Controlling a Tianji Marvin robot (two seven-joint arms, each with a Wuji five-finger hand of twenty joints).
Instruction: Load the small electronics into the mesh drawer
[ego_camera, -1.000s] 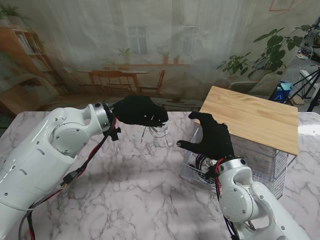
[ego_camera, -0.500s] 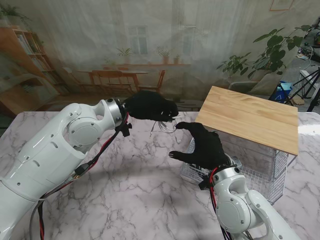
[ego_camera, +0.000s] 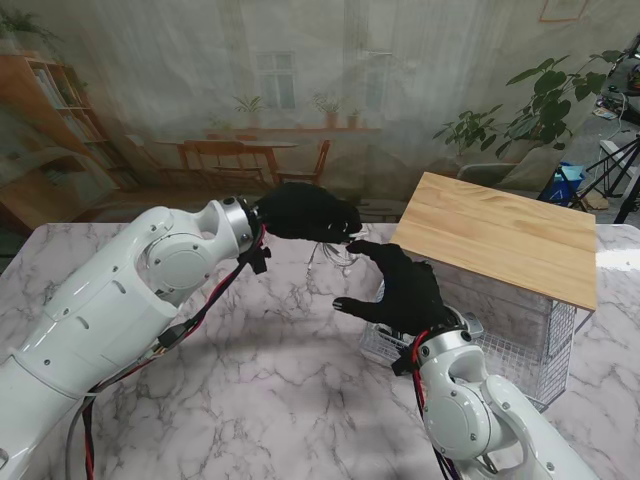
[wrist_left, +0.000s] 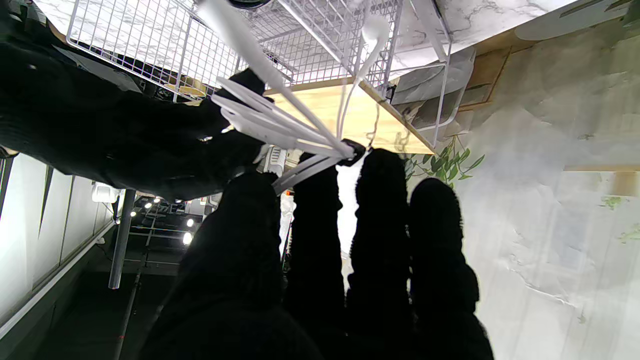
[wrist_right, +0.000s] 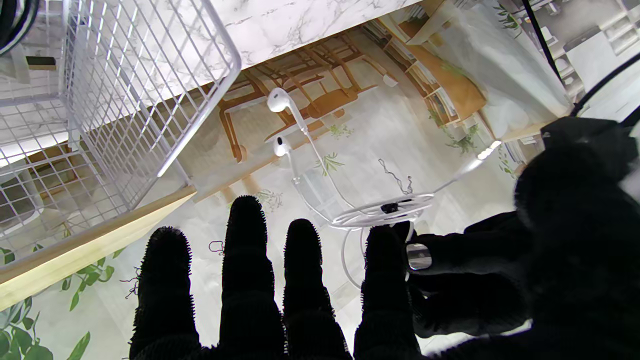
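My left hand (ego_camera: 305, 212), in a black glove, is shut on a coil of white wired earphones (ego_camera: 330, 253) that hangs above the marble table, just left of the mesh drawer (ego_camera: 388, 345). The right wrist view shows the earbuds (wrist_right: 279, 101) dangling from the coiled cable (wrist_right: 380, 212), pinched by my left hand's fingers (wrist_right: 465, 260). My right hand (ego_camera: 405, 290) is open with fingers spread, just right of the earphones and over the drawer's front; its fingertips nearly meet my left hand. In the left wrist view the cable (wrist_left: 280, 130) hangs before the white wire basket (wrist_left: 150, 40).
A wooden board (ego_camera: 500, 235) tops the white wire frame (ego_camera: 545, 335) that holds the drawer, at the table's right side. The marble table (ego_camera: 260, 380) stretches nearer to me and to the left. Something dark lies in the drawer under my right hand.
My left hand has carried the earphones to the right, toward the drawer. My right hand has moved left and slightly toward me to meet it.
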